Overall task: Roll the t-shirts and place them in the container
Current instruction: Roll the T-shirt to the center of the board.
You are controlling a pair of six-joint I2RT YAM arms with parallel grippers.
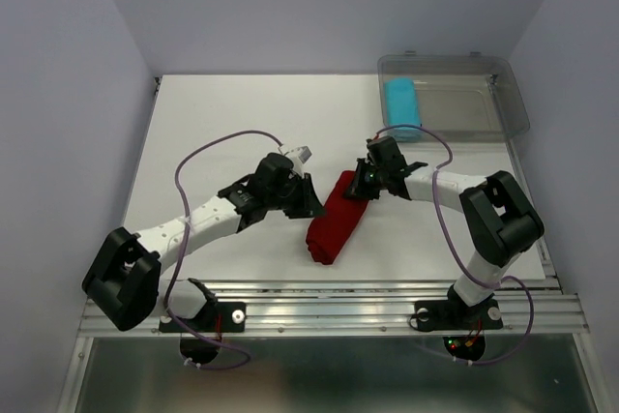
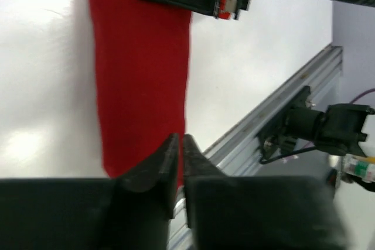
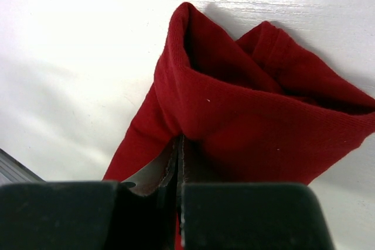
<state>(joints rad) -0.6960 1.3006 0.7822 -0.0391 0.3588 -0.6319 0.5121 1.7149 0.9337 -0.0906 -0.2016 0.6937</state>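
Tabletop [image 1: 213, 123] white, walls [image 1: 58, 94] lavender; right fingers [image 3: 151, 175] pinch red t-shirt [image 1: 334, 224], left fingers [image 2: 157, 168] pressed together.

The t-shirt [image 1: 334, 220] lying mid-table is plain dark red, one even shade, with a fine knit grain in the right wrist view. The rolled t-shirt [image 1: 401, 103] at far right is plain light cyan-blue and sits in a clear, faintly grey bin [image 1: 484, 70]. The table [image 1: 222, 123] is plain white. The left tool [image 2: 179, 144] and right tool [image 3: 177, 144] are black. The arms [image 1: 203, 215] are white with black joints and carry purple cables [image 1: 179, 176]. The near rail [image 1: 329, 309] is silver, and the walls [image 1: 58, 94] are pale lilac-grey.
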